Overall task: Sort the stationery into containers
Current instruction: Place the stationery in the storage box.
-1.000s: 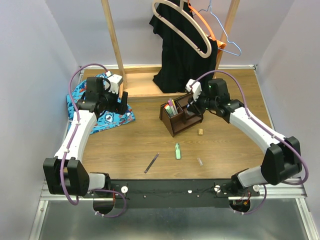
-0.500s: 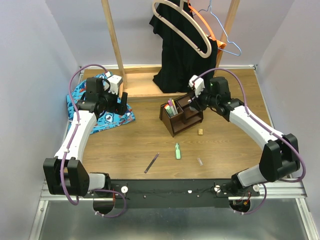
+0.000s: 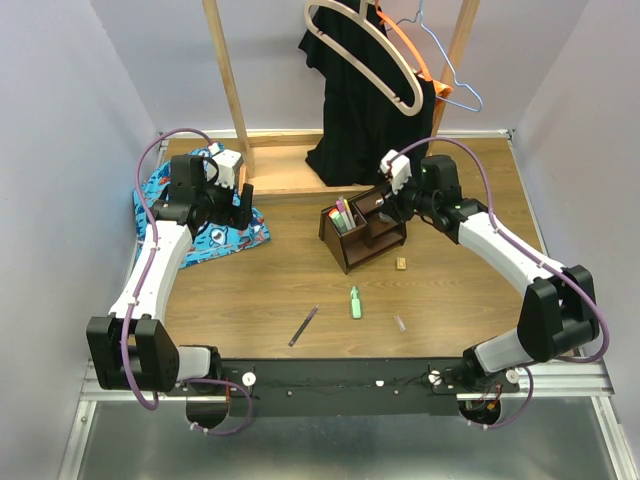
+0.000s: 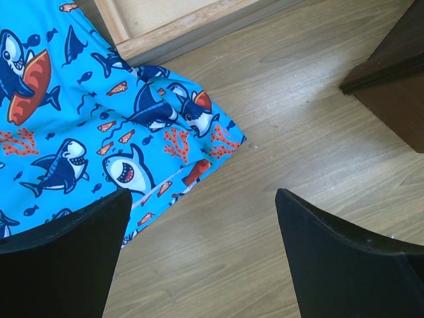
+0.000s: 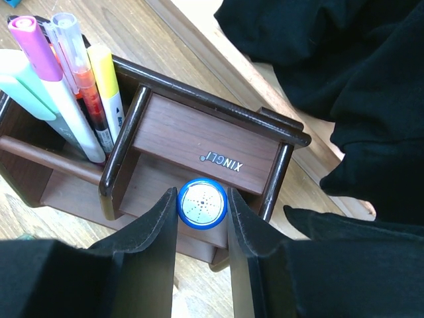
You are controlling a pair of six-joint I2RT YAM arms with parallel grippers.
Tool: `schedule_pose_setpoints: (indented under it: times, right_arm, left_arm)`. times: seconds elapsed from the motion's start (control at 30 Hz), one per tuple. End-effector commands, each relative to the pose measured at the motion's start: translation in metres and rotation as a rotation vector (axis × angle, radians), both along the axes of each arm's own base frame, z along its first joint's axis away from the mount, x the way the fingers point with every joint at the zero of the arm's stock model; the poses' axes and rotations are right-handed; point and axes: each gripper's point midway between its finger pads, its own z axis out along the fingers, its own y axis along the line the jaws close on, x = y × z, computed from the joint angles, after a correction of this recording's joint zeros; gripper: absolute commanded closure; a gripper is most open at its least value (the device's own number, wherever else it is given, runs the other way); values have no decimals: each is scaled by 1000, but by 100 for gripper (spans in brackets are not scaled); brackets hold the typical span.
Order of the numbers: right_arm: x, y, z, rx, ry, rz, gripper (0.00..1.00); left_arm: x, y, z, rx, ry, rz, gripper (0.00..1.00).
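Note:
My right gripper (image 5: 202, 207) is shut on a small blue bottle (image 5: 202, 203), held upright over the low rear slot of the dark brown organizer (image 5: 199, 129). Pink (image 5: 38, 53), orange (image 5: 85, 79) and yellow (image 5: 107, 76) markers stand in its tall left compartment. From above, the organizer (image 3: 350, 250) sits mid-table with the right gripper (image 3: 386, 206) over its back right part. A pale green marker (image 3: 354, 302), a thin purple pen (image 3: 303, 326) and a tan eraser (image 3: 401, 264) lie on the table. My left gripper (image 4: 202, 202) hangs open and empty over bare wood beside the cloth.
A blue shark-print cloth (image 3: 190, 225) lies at the left, under the left arm. A light wooden rack base (image 3: 290, 170) with black clothing (image 3: 370, 110) on hangers stands at the back. A small clear piece (image 3: 400, 323) lies near the front right.
The right gripper with the blue bottle has shifted slightly right and back over the organizer. The left arm has barely moved.

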Motion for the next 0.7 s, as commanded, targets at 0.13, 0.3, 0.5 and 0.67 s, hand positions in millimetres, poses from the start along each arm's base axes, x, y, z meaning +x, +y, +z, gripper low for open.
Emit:
schedule_pose_setpoints:
  times: [0.13, 0.3, 0.5, 0.67]
  right_arm:
    - [-2, -6, -15, -3, 38, -38, 99]
    - [-2, -9, -20, -6, 44, -62, 93]
    - [-1, -12, -21, -1, 34, -84, 93]
    - [1, -13, -23, 0, 29, -94, 82]
  left_arm:
    - [1, 2, 7, -18, -24, 13, 1]
    - [1, 1, 7, -21, -25, 11, 1]
    - [0, 1, 7, -22, -27, 10, 1]
    - [0, 2, 6, -19, -23, 13, 1]
